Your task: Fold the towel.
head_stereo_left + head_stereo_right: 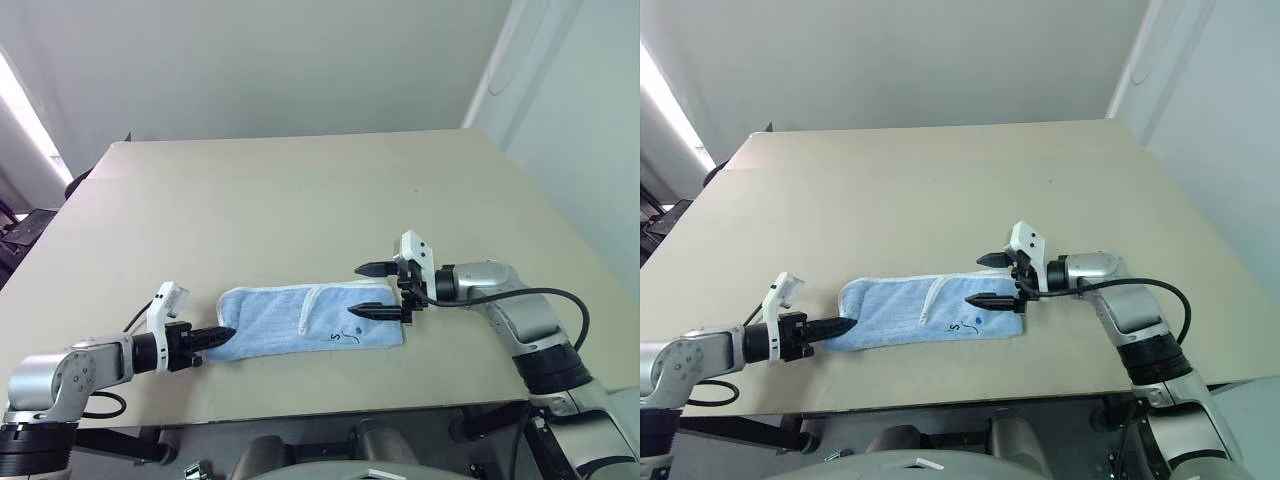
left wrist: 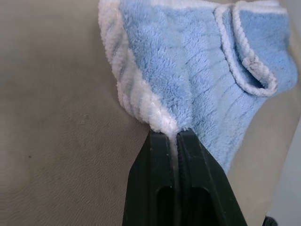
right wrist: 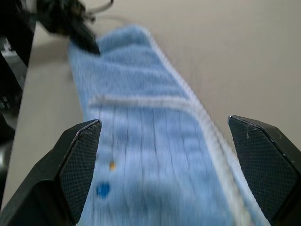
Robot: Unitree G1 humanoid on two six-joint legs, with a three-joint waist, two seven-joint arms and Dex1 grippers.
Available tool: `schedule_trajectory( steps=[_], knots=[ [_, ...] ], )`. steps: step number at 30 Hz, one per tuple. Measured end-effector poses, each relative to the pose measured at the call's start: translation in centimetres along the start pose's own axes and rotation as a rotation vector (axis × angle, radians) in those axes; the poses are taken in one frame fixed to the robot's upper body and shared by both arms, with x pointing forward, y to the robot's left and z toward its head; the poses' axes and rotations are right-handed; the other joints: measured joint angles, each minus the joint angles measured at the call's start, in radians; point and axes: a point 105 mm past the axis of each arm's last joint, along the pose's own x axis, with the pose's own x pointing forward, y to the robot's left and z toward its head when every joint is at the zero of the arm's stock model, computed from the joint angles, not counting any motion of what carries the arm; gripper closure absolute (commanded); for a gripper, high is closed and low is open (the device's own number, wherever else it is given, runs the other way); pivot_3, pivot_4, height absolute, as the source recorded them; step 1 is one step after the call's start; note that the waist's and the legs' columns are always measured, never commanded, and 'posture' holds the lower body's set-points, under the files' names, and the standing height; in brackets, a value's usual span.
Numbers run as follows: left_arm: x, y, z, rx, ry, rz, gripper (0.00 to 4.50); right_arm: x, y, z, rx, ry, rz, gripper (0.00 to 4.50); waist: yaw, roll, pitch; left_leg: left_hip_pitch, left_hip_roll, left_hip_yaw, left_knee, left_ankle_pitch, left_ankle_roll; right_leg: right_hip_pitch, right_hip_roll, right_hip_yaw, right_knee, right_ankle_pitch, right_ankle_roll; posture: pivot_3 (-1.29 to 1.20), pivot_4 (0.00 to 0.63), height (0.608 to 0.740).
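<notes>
Risk: the left gripper (image 1: pixel 222 334) is clenched on only the very edge of the towel (image 1: pixel 300 320), at its left end near the front of the table (image 1: pixel 300 200). The pinch takes in little more than the white border, so in my judgement a quick lift or a pull across could draw the cloth out of the jaws. The towel could also drag along the table and bunch instead of folding flat.

Position: the towel lies as a long, already doubled strip across the front part of the table. Its right end sits under the right gripper (image 1: pixel 374 291), whose jaws stand wide apart, released, holding nothing. One finger hovers over the cloth beside the small dark mark (image 1: pixel 336 338); the other sits just past the far edge.
</notes>
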Motion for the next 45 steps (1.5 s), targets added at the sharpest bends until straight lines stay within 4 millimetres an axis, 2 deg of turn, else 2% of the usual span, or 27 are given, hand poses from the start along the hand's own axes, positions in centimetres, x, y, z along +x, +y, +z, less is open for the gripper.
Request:
schedule_trajectory(
  steps=[6,10,13,16,19,21,24,28,33,38,42,43,45],
  knots=[
    [-3.0,1.3,0.8,0.033,0.009,0.090,4.49,0.0,0.0,-0.3,-0.012,0.022,-0.003,0.00,0.001,-0.001,0.001,0.000,0.000,0.000,0.000,0.000,0.000,-0.001,0.000,0.000,0.000,-0.001,-0.001,0.00,0.000,0.740],
    [-5.6,1.9,2.0,0.057,-0.007,0.145,4.49,-0.3,-0.3,-0.5,-0.018,0.034,-0.027,0.00,0.001,-0.004,0.002,-0.001,0.000,0.000,0.000,0.000,0.000,-0.001,0.000,-0.001,-0.001,-0.001,-0.001,0.00,0.000,0.740],
    [-7.1,1.6,3.1,0.097,-0.011,0.157,4.49,-0.8,-0.7,-0.9,-0.016,0.051,-0.053,0.00,0.001,-0.005,0.002,-0.001,0.000,0.000,0.000,0.000,0.000,-0.001,-0.001,-0.001,-0.001,-0.001,-0.001,0.00,0.000,0.740],
    [-7.3,0.6,4.5,0.118,-0.040,0.116,4.49,-1.2,-1.1,-0.9,-0.014,0.048,-0.079,0.00,0.004,-0.005,0.003,-0.001,0.000,0.000,0.000,0.000,0.000,-0.001,-0.001,-0.001,-0.001,-0.001,-0.001,0.00,0.000,0.740],
    [-6.3,-1.6,5.9,0.160,-0.055,0.019,4.49,-1.4,-1.3,-0.8,-0.020,0.045,-0.091,0.00,0.004,-0.005,0.003,-0.001,0.000,0.000,0.000,0.000,0.000,-0.001,-0.001,-0.001,-0.001,0.000,-0.001,0.00,0.000,0.740],
    [-4.7,-4.0,6.4,0.196,-0.050,-0.092,4.49,-1.5,-1.4,-0.9,-0.020,0.046,-0.099,0.00,0.005,-0.005,0.003,-0.001,-0.001,0.000,0.000,0.000,0.000,0.000,-0.001,0.000,-0.001,0.001,0.002,0.00,0.000,0.740],
    [-2.0,-6.8,6.2,0.196,-0.018,-0.247,4.49,-1.6,-1.6,-1.0,-0.017,0.049,-0.114,0.00,0.004,-0.006,0.003,-0.001,-0.001,0.001,0.000,0.000,0.000,0.000,-0.001,0.000,-0.001,0.002,0.003,0.00,0.000,0.740],
    [1.2,-9.1,5.6,0.177,0.037,-0.368,4.49,-1.9,-2.0,-1.3,-0.009,0.054,-0.162,0.00,0.002,-0.006,0.002,0.000,-0.001,0.001,0.000,0.000,0.000,0.000,0.000,0.002,0.001,0.002,0.003,0.00,0.000,0.740],
    [4.3,-9.8,3.3,0.155,0.123,-0.396,4.49,-2.6,-2.1,-2.7,0.051,0.065,-0.224,0.00,0.004,-0.006,0.003,-0.001,-0.001,0.000,0.001,0.000,0.000,0.000,0.001,0.002,0.001,0.002,0.003,0.00,0.000,0.740],
    [6.3,-10.2,4.3,0.176,0.052,-0.385,4.49,-2.9,-1.7,-3.6,0.079,0.073,-0.256,0.00,0.003,-0.006,0.002,0.000,-0.002,0.001,0.002,0.000,0.000,0.001,0.001,0.002,0.001,0.002,0.002,0.00,0.000,0.740],
    [7.2,-10.5,4.1,0.177,0.053,-0.390,4.49,-3.6,-2.1,-3.7,0.088,0.073,-0.296,0.00,0.003,-0.006,0.002,0.000,-0.002,0.001,0.002,0.000,0.000,0.001,0.001,0.003,0.001,0.002,0.002,0.00,0.000,0.740],
    [7.4,-10.6,4.0,0.177,0.054,-0.398,3.97,-3.6,-2.1,-3.8,0.089,0.073,-0.298,0.00,0.003,-0.006,0.002,0.000,-0.002,0.001,0.002,0.000,0.000,0.001,0.001,0.003,0.001,0.002,0.002,0.00,0.000,0.740],
    [7.5,-10.9,3.8,0.181,0.067,-0.414,3.39,-3.6,-2.0,-3.9,0.092,0.074,-0.300,0.00,0.004,-0.006,0.002,0.000,-0.002,0.001,0.002,0.000,0.000,0.001,0.001,0.002,0.001,0.002,0.002,0.00,0.000,0.740]
  ],
)
